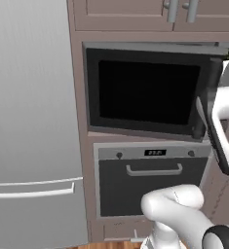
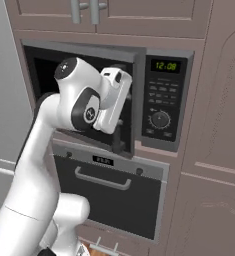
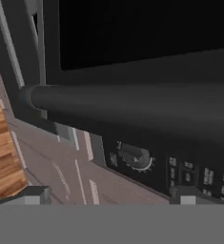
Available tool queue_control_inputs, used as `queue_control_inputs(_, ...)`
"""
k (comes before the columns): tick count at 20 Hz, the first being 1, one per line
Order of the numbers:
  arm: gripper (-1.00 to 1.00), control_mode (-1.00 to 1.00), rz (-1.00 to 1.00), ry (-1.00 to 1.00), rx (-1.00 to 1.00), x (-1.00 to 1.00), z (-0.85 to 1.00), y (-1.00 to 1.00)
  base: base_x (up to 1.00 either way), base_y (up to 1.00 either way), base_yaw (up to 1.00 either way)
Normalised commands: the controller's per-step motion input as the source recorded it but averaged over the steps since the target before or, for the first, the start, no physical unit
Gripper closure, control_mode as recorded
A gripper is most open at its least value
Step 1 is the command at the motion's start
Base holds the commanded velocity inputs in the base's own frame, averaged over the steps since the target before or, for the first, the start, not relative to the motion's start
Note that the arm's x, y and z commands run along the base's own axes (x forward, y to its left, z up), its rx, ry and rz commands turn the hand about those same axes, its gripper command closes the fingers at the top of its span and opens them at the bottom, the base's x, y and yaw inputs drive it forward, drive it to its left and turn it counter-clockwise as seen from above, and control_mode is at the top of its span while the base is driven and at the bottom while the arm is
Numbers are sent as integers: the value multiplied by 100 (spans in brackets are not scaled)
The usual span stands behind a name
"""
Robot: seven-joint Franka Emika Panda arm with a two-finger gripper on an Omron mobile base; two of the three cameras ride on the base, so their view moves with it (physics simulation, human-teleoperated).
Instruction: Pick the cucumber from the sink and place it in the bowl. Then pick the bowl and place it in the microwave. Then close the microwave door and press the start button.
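Black glass fills most of the microwave door point(image 1: 147, 92), which is seen nearly shut in the left base view, only its right edge standing proud of the grey frame. In the right base view the same door juts out at a slant from the microwave point(image 2: 161, 50), its free edge just left of the black control panel point(image 2: 162, 100). The gripper point(image 2: 116, 80) is held against the outer face of the door, close to the long dark bar handle point(image 3: 132, 107), which crosses the hand view as a thick dark cylinder right in front of the camera. The fingers are spread: the tips are seen far apart at the bottom of the hand view and nothing is visibly held between them. The bowl and the cucumber are hidden behind the dark glass, presumably inside.

The step in hand is judged to be closing the door. A steady push along the door's swing, applied near the handle side and away from the hinge, is advised until the free edge is seated flush in the frame. The round dial point(image 3: 135, 156) and the keys beside it should not be brushed during the push, and the start button should be pressed only once the door is fully closed.
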Motion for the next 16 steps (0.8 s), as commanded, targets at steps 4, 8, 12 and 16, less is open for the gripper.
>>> queue_control_inputs(4, -100, -100, -8, 10, 0, 100, -13, 0, 0, 0, 0)
queue_control_inputs(8, -100, -100, -2, 7, 0, 100, -19, 0, 0, 0, 0)
queue_control_inputs(12, -100, -100, 0, 1, 0, 100, -24, 0, 0, 0, 0)
queue_control_inputs(16, -100, -100, 0, 0, 0, 100, -28, 0, 0, 0, 0)
